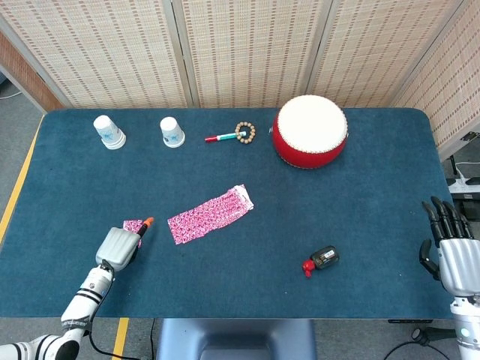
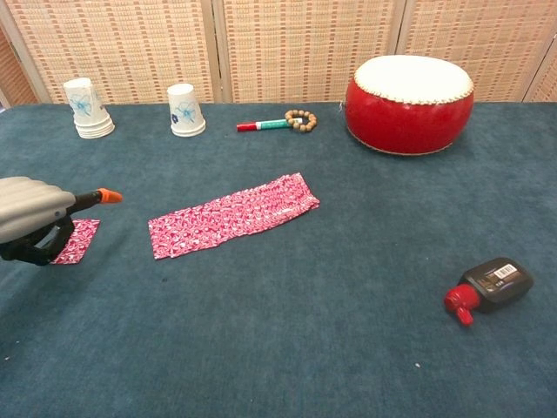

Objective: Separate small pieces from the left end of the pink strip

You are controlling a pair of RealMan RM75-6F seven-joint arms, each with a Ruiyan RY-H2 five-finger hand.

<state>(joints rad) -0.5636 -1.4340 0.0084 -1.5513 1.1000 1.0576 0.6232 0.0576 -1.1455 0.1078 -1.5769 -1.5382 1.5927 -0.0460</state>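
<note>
My left hand [image 1: 118, 247] stretches out its orange-tipped finger [image 2: 103, 197] above the cut piece [image 2: 75, 240], beside the pink strip [image 1: 210, 214]; my right hand [image 1: 453, 251] hangs released.

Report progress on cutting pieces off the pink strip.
Done: one small pink piece lies apart, left of the pink strip. In hand: the left hand hovers by it, orange tip toward the strip's left end. Left: any further pieces. Right hand idles open.

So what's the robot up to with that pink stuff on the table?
Its job is to separate small pieces from a pink strip. One small piece already lies apart, left of the strip. The left robot hand, with its orange-tipped finger stretched out, sits over that piece, pointing toward the strip. The right robot hand waits at the table's far right edge.
</note>
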